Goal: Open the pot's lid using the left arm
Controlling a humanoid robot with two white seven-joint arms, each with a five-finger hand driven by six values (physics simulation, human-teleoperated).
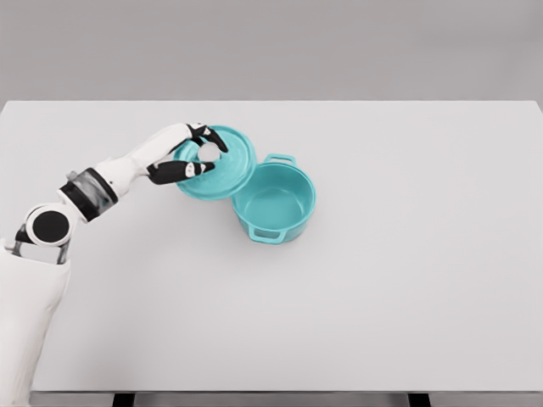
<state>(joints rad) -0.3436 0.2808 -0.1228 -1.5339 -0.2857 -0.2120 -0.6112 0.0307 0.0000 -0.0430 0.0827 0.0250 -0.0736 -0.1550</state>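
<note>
A teal pot (275, 203) with two side handles stands uncovered near the middle of the white table (407, 280); its inside looks empty. The round teal lid (227, 168) is held tilted up and to the left of the pot, its lower right edge overlapping the pot's rim. My left hand (202, 153) comes in from the lower left and is shut on the lid's white knob, fingers curled around it. The right arm does not show.
The table's far edge runs along the top of the view, the near edge along the bottom. Dark table legs (124, 399) show at the bottom edge.
</note>
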